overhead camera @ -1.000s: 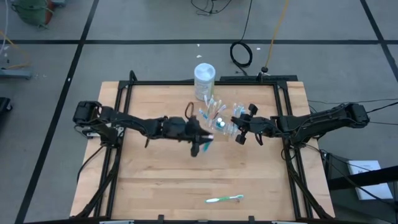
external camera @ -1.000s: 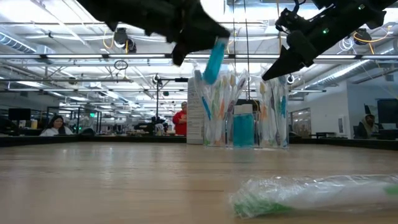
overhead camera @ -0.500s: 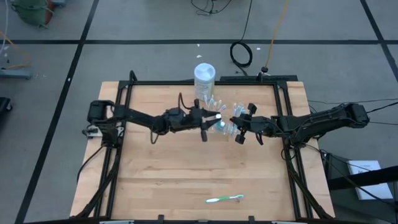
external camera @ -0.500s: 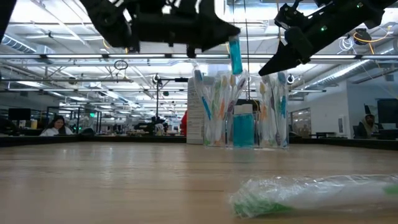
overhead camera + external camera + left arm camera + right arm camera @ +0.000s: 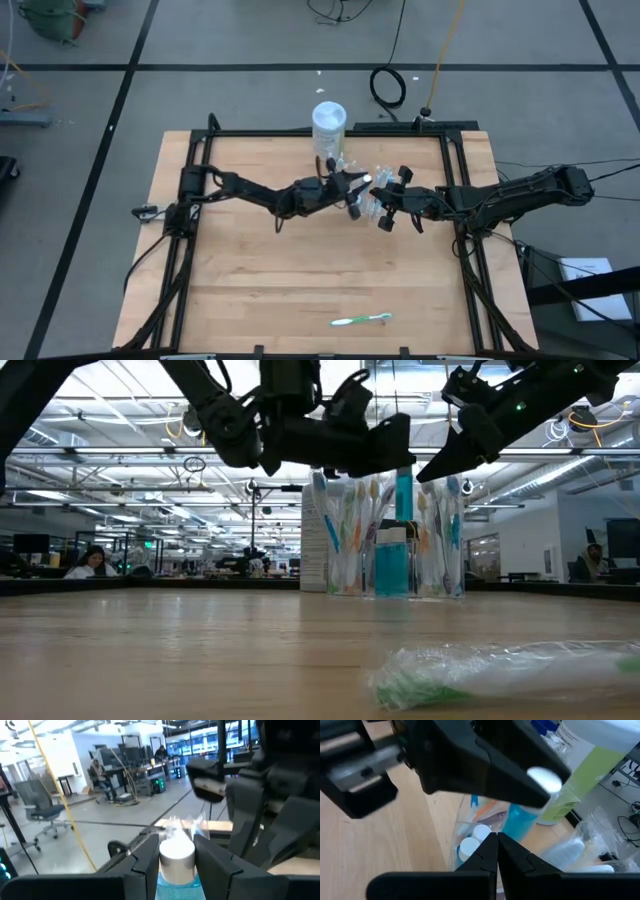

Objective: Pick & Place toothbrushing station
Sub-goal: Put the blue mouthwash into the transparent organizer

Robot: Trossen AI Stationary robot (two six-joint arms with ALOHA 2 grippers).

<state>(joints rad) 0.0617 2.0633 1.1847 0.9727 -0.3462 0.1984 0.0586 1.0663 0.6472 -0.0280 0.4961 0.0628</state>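
The clear toothbrushing station (image 5: 440,575) stands on the table at the far middle. Several wrapped toothbrushes (image 5: 345,535) and two blue tubes (image 5: 390,570) stand upright in it. My left gripper (image 5: 355,192) reaches in from the left, shut on a third blue tube (image 5: 403,495) right above the station. My right gripper (image 5: 384,208) hovers shut at the station's right side, its tips (image 5: 428,477) by the brush tops. It also shows in the right wrist view (image 5: 496,840). My left gripper pinches the blue tube between its two fingers (image 5: 150,857), just under its white cap (image 5: 176,851). The fingers come level from the table's left. The tube hangs upright below them (image 5: 403,510), its lower end among the brush tops. My right gripper: I cannot tell whether its shut tips touch the wrapped brushes.
A white canister with a green label (image 5: 329,125) stands just behind the station. A wrapped green toothbrush (image 5: 360,320) lies near the table's front edge, close in the low view (image 5: 500,670). People sit in the room beyond.
My left gripper has carried the blue tube toward the table's right and far edges, from beside the station to above it. The tube has turned from tilted to upright.
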